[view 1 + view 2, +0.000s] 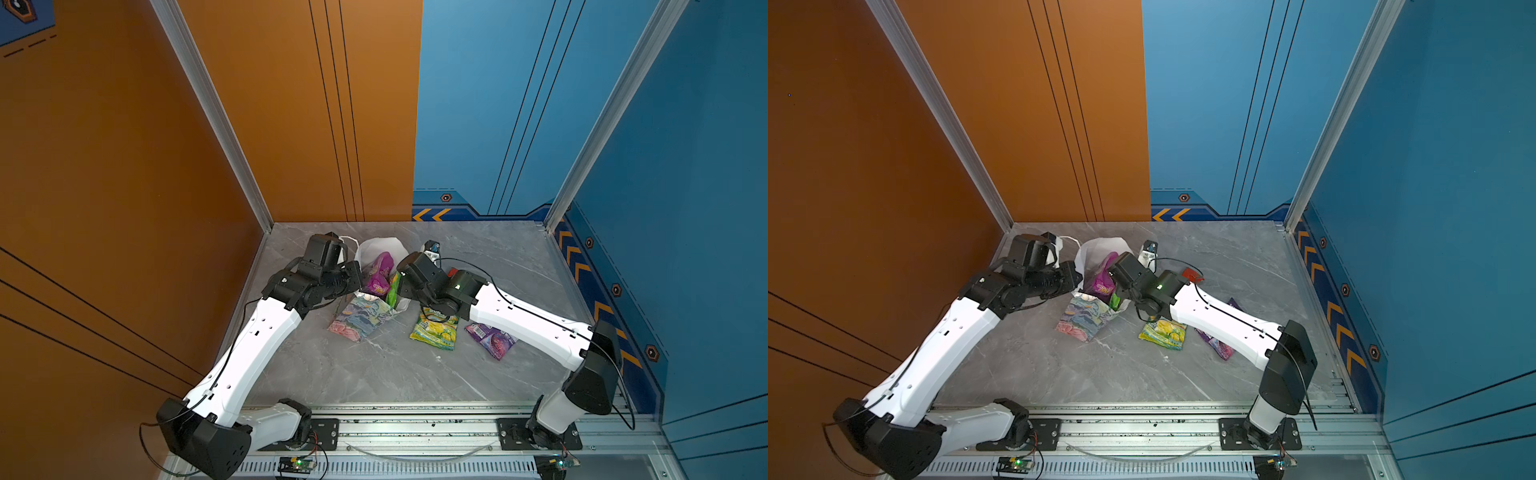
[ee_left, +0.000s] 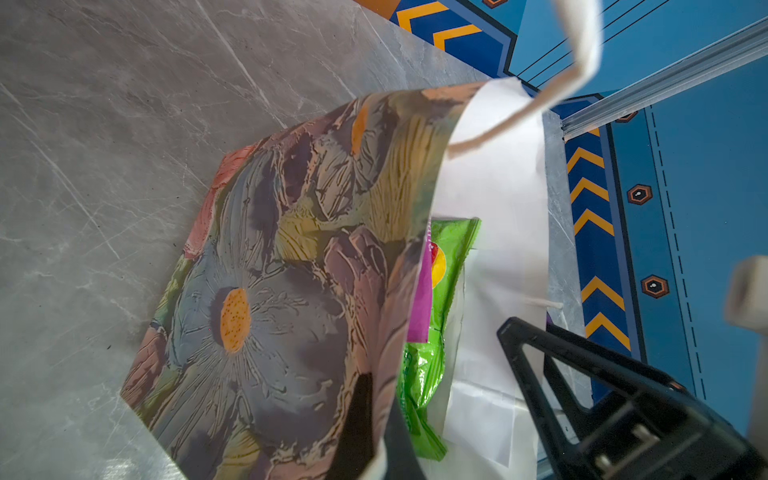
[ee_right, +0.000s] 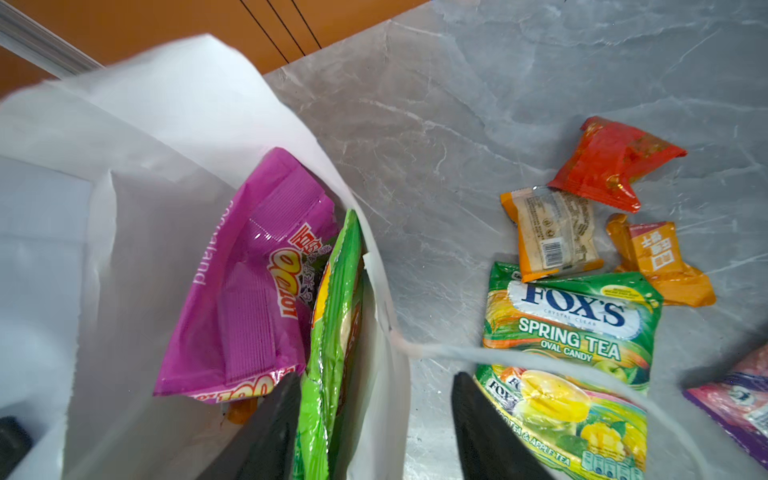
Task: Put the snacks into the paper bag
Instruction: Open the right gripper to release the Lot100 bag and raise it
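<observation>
The jaws of the left gripper (image 2: pixel 376 401) are clenched on the wall of the floppy paper bag (image 2: pixel 270 291), those of the right gripper (image 3: pixel 374 380) stand released astride its rim, and the FOX'S packet (image 3: pixel 573 332) lying near it on the worktop (image 3: pixel 457 124), likely light and slippery, wants pinching at a crimped seam.

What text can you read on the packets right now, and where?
"FOX'S": green-yellow packet
"CRYSTAL CLEAR": same packet
"SPRING TEA": same packet
"OVAL CANDY": same packet
Chinese characters, unread: small orange packet, magenta packet in the paper bag
Barcode and fine print, too small: orange-edged packet
</observation>
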Controlling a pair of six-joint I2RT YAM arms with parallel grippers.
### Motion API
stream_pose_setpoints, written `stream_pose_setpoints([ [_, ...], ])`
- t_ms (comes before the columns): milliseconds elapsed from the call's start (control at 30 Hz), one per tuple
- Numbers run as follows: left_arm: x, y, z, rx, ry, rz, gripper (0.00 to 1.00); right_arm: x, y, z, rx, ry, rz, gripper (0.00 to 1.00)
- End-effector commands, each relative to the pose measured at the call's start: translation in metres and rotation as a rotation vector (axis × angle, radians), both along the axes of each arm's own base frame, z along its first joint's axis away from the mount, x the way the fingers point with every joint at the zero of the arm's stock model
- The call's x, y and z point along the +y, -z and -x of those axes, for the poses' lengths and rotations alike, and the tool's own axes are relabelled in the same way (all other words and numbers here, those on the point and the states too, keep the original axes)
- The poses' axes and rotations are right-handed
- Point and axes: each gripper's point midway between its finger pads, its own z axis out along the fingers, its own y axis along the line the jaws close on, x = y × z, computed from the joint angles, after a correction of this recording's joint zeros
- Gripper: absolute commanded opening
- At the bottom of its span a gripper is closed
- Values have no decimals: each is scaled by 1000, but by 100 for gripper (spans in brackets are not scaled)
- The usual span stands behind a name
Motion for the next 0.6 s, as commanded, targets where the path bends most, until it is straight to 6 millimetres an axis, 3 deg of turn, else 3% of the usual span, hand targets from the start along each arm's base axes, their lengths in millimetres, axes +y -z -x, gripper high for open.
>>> stream_pose_setpoints([
  [0,-4,-19,-10,-77,3,50,0,6,2,1,20,-30,-21,50],
  [200,-7,-16,-10,-64,17,57,0,21,-2,-3,27,-79,-46,21],
  [333,-10,-17,-10,-60,34,71,0,30,-22,-6,-2,-111,-55,0],
  [567,-13,-27,-9,-100,51,115,0,24,-75,-12,-85,-145,-102,0],
])
